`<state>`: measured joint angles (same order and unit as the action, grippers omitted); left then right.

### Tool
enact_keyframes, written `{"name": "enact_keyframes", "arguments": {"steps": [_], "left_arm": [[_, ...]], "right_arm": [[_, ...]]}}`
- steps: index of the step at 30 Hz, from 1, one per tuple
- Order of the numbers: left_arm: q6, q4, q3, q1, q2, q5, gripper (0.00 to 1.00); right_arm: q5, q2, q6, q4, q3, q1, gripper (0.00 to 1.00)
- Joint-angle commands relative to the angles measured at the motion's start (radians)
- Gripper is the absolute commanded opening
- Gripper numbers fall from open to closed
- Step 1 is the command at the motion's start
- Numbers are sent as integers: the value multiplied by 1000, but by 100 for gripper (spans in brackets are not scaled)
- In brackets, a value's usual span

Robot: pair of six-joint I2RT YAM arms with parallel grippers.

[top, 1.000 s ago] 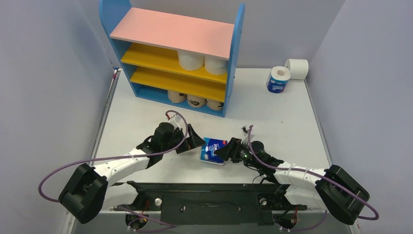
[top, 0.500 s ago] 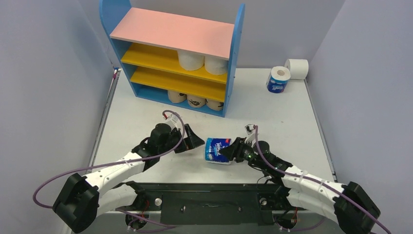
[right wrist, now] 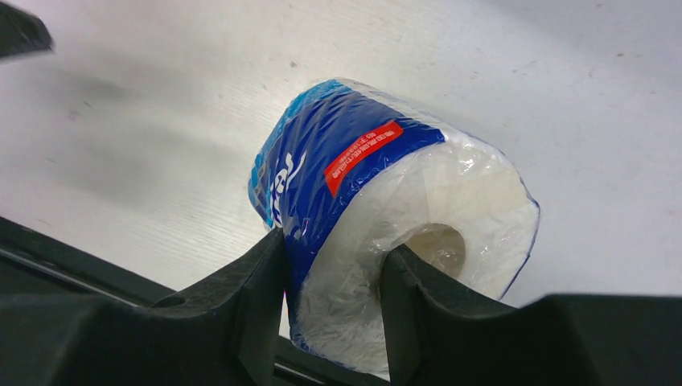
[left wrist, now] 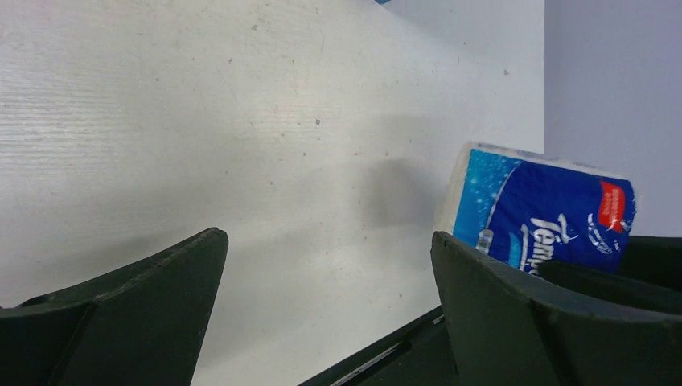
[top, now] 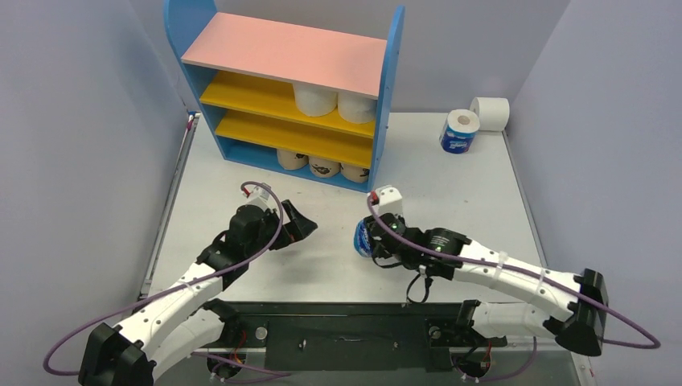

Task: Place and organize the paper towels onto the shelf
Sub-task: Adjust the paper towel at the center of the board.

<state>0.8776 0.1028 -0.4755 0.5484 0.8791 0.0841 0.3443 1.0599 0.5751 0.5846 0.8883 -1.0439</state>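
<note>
My right gripper [top: 371, 241] is shut on a blue-wrapped paper towel roll [right wrist: 378, 201], one finger in its core and one on its outer wrap, holding it over the table's middle; the roll also shows in the left wrist view [left wrist: 540, 209] and the top view [top: 363, 239]. My left gripper [top: 299, 226] is open and empty, left of the roll. The shelf [top: 283, 50] stands at the back left. Two white rolls [top: 315, 98] sit on its upper yellow shelf. Three tan printed rolls [top: 324, 167] sit on its blue base.
Another blue-wrapped roll [top: 459, 132] stands upright at the back right, with a white roll [top: 491, 112] lying behind it. Grey walls close in on both sides. The black base rail [top: 338, 330] runs along the near edge.
My right gripper has lifted the blue-wrapped roll and moved it slightly toward the shelf, turning it. My left gripper has drawn back to the left, away from the roll.
</note>
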Motion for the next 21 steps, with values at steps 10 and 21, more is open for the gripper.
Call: {"name": "enact_keyframes", "arguments": {"steps": [10,21], "left_arm": [[-35,47,-37,-32,-37,-10,97],[26,77,-35,-43,-16,-74,96]], "right_arm": [[241,353,-127,327,291,-177,33],[117,425,-147,228,246,-175,36]]}}
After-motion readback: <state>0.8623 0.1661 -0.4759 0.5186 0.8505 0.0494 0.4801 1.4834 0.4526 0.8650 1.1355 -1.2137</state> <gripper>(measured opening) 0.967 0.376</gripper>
